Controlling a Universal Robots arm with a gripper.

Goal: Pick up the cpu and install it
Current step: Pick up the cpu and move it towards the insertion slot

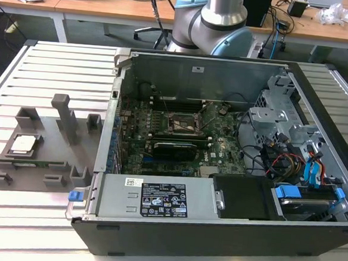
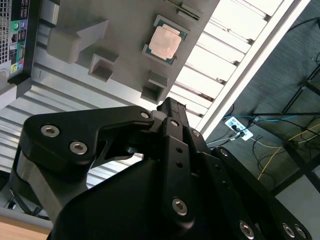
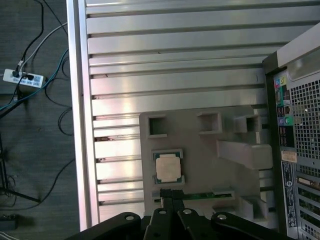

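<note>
first wrist view: cpu (image 3: pixel 167 167) on grey fixture (image 3: pixel 200 160) — just clear of the tool (image 3: pixel 170 194), pinched narrow, empty.

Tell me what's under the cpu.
The cpu lies on the grey fixture plate, which sits on the slatted table. Whatever is directly beneath the chip is covered by it.
</note>
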